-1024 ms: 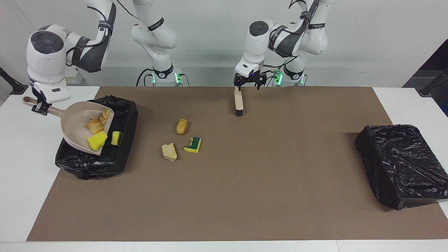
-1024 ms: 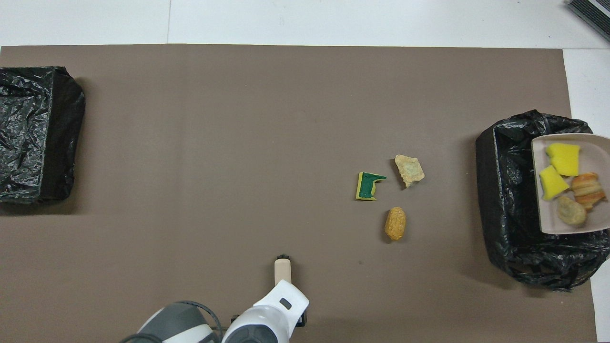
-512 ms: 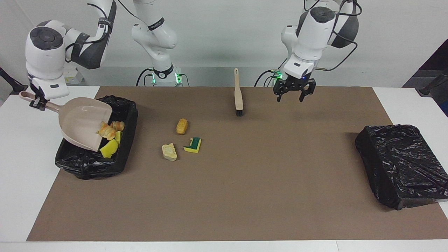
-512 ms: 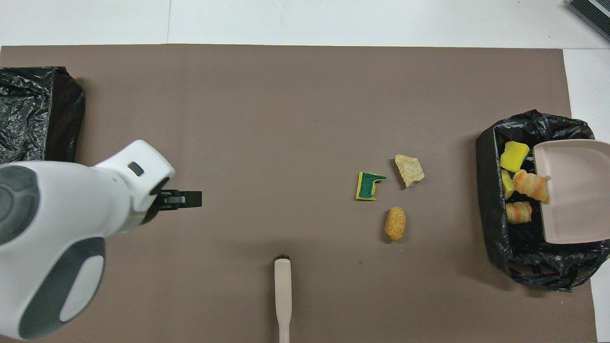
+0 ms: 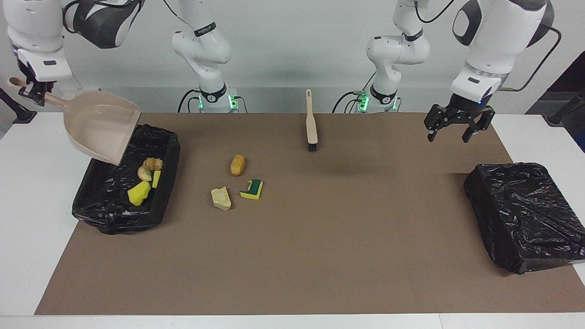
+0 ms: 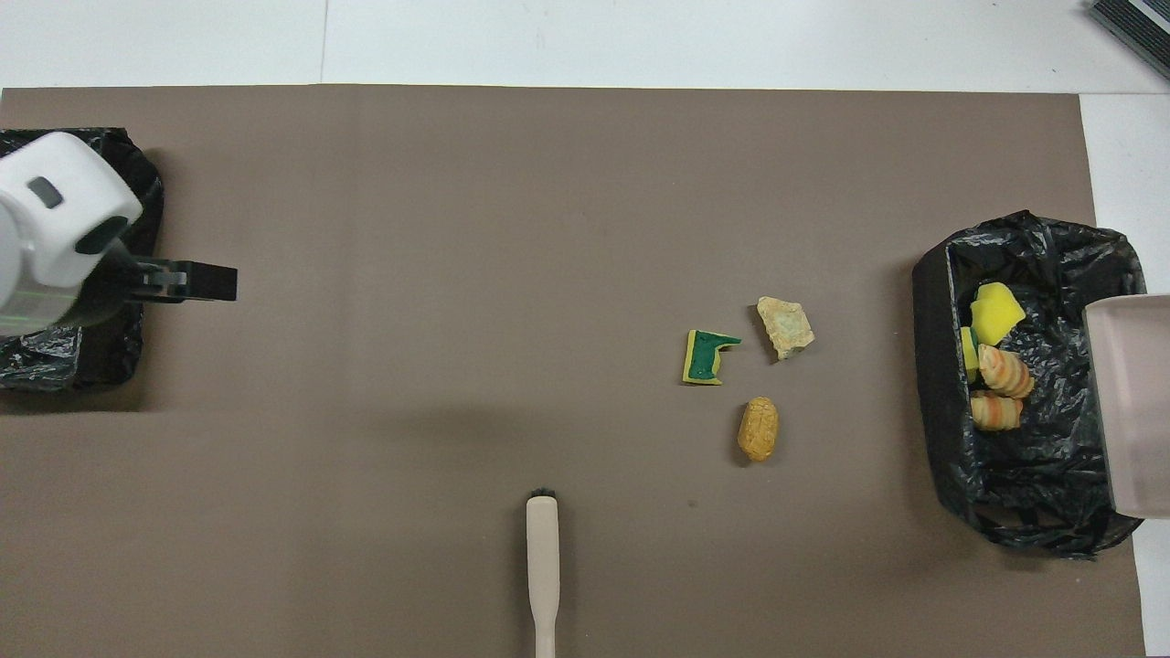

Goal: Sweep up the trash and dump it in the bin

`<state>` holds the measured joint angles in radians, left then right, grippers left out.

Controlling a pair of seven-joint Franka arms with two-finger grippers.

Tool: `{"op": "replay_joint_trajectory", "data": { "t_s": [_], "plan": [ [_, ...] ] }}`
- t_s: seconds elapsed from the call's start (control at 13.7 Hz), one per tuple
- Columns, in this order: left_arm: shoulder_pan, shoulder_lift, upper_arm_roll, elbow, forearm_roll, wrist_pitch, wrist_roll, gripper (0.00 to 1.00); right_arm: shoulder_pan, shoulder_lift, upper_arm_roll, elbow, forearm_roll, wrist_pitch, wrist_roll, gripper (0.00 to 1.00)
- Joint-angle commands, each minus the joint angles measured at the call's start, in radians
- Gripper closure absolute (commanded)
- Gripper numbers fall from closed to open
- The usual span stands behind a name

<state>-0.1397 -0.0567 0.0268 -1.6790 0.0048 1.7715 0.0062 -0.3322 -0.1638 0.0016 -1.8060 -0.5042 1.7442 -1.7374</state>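
Right gripper (image 5: 31, 89) clamped on the dustpan (image 5: 101, 125) handle, pan raised and tipped over the bin (image 5: 165, 157) at the right arm's end, mouth down. In the bin: yellow sponge chunk (image 5: 138, 193), a second yellow piece and two bread pieces (image 5: 152, 163). On the mat (image 5: 320, 237), near the bin: bread roll (image 5: 237, 164), tan chunk (image 5: 221, 198), green-and-yellow sponge (image 5: 252, 189), close together. Brush (image 5: 311, 120) lies flat, nearer the robots, untouched. Left gripper (image 5: 458, 127) spread wide, holding nothing, in the air near the second bin (image 5: 525, 214).
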Motion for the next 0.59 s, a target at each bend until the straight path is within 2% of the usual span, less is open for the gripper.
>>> {"op": "replay_joint_trajectory", "data": {
  "t_s": [0.0, 0.22, 0.51],
  "plan": [
    [0.02, 0.018, -0.016, 0.053, 0.006, -0.087, 0.072, 0.0, 0.027, 0.01, 0.064, 0.03, 0.094, -0.102, 0.221, 1.0],
    [0.025, 0.017, -0.016, 0.053, 0.009, -0.107, 0.106, 0.0, 0.145, 0.006, 0.127, 0.028, 0.14, -0.153, 0.596, 1.0],
    [0.04, 0.014, -0.015, 0.045, 0.012, -0.112, 0.107, 0.0, 0.287, 0.052, 0.129, 0.03, 0.317, -0.138, 1.077, 1.0]
  ]
}}
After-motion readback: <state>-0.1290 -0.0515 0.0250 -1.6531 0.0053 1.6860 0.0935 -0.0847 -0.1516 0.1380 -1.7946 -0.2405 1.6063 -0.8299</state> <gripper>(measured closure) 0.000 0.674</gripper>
